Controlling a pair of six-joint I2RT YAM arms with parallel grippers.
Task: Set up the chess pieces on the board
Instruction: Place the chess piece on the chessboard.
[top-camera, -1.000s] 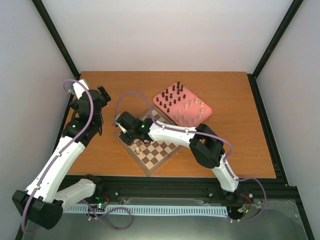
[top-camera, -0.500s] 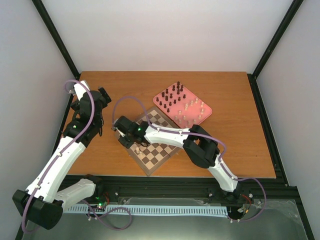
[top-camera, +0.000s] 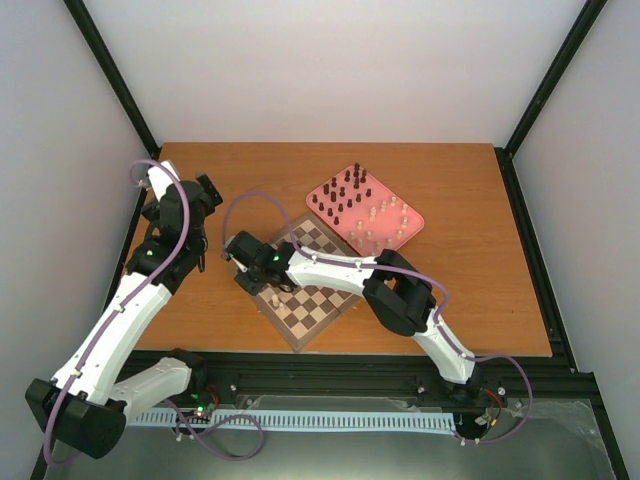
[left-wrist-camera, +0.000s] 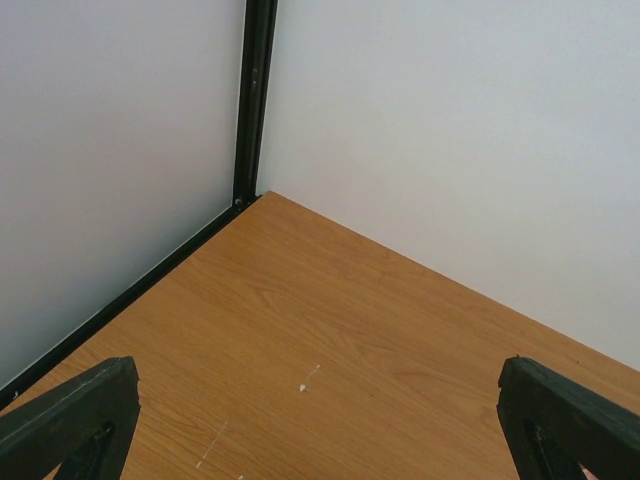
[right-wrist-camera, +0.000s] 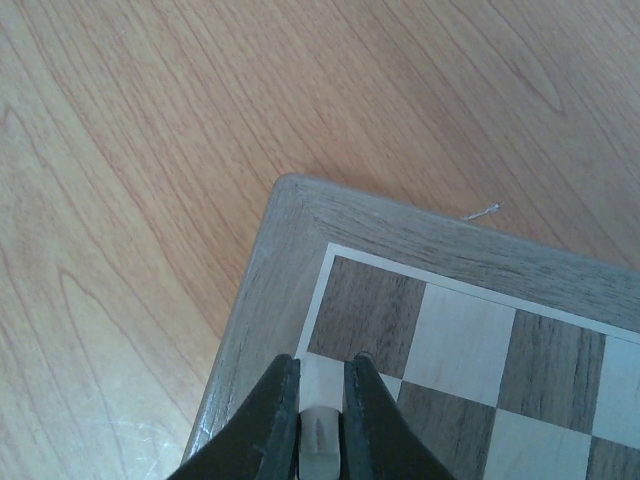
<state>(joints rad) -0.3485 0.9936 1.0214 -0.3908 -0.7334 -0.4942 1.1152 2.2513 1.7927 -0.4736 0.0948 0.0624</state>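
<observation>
Wooden table (right-wrist-camera: 120, 150), board (right-wrist-camera: 400, 240) corner, cream piece (right-wrist-camera: 318, 442) seemingly clamped in right pincer (right-wrist-camera: 322, 368)

1 board (top-camera: 315, 305) and 1 pink tray (top-camera: 414, 220) are on 1 table (top-camera: 470, 300). There are 2 arms, the left arm (top-camera: 120, 310) and the right arm (top-camera: 400, 290), each with 1 purple cable (top-camera: 240, 203). The board carries 2 standing cream pieces (top-camera: 274, 298). 1 held cream piece (right-wrist-camera: 318, 440) sits between the 2 fingers of the right gripper (right-wrist-camera: 321, 367). The tray holds 2 groups, dark pieces (top-camera: 345, 195) and cream pieces (top-camera: 385, 222), both too small and crowded to count exactly.
</observation>
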